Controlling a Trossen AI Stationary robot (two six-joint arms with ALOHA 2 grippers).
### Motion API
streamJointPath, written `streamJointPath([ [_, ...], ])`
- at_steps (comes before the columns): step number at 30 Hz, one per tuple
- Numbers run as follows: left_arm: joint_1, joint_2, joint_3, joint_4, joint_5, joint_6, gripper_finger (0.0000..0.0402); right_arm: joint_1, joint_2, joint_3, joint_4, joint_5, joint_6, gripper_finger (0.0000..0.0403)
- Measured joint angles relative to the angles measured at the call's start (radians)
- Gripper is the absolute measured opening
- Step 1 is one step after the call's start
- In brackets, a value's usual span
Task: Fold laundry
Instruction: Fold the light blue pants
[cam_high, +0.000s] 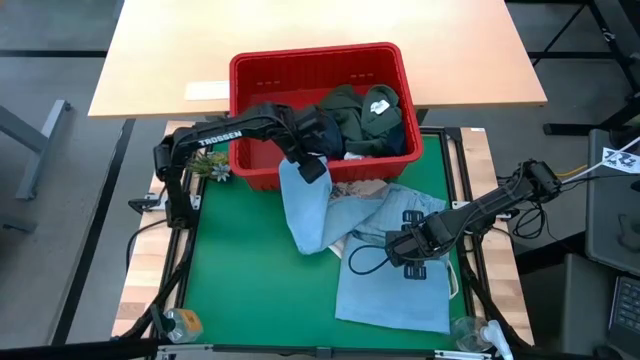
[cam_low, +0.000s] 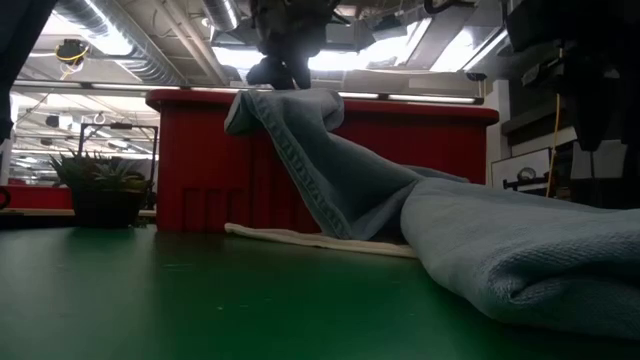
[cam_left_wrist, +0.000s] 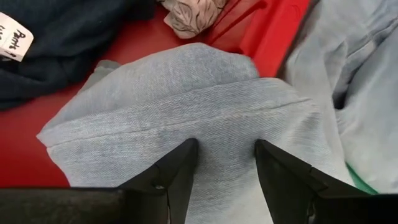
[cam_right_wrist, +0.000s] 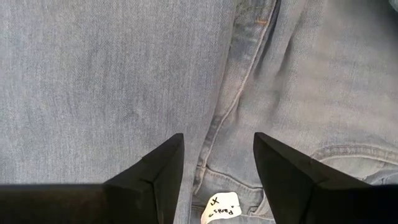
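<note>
Hanging over the front wall of the red basket, one leg of the light blue denim jeans drapes from the rim down onto the green desk, where the rest of the garment lies spread in front of the basket. The left pincer is poised at the basket's front rim directly above the draped leg; in the left wrist view its two dark fingers stand apart over the denim fold, with cloth visible between them and nothing clamped. The right pincer hovers over the body of the jeans, well in front of the basket; in the right wrist view its fingers are likewise spread, above a seam and a small white label on the denim, and grip nothing. Inside the basket lie a dark olive green garment and a navy blue garment, both toward the right end. A white cloth with dark leaf-like print shows just beside the denim fold at the basket's rim. A small potted plant stands just left of the basket. In the low view the denim leg slopes from the basket's top edge to the desk.
</note>
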Motion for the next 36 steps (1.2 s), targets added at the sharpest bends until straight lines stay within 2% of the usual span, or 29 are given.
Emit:
streamJointPath([
  [5, -0.001, 0.008, 0.002, 0.000, -0.009, 0.062, 0.0136, 0.000, 0.000, 0.000, -0.001, 0.000, 0.000, 0.0193],
  [14, 0.002, -0.025, -0.003, 0.019, -0.015, 0.059, 0.0013, 0.000, 0.000, 0.004, -0.002, 0.000, 0.001, 0.0193],
  [20, -0.031, -0.031, -0.003, 0.015, -0.010, 0.059, 0.0005, 0.001, 0.000, 0.086, -0.023, 0.051, -0.023, 0.0193],
  [29, -0.158, -0.047, -0.003, 0.012, -0.011, 0.059, 0.0002, 0.000, -0.002, 0.270, -0.053, 0.270, -0.139, 0.0193],
  [32, -0.219, -0.048, -0.003, 0.022, -0.034, 0.060, 0.0002, 0.000, -0.002, 0.295, -0.044, 0.394, -0.189, 0.0193],
  [36, -0.299, -0.048, -0.003, 0.026, -0.114, 0.067, 0.0001, 0.000, -0.001, 0.296, 0.005, 0.563, -0.273, 0.0193],
])
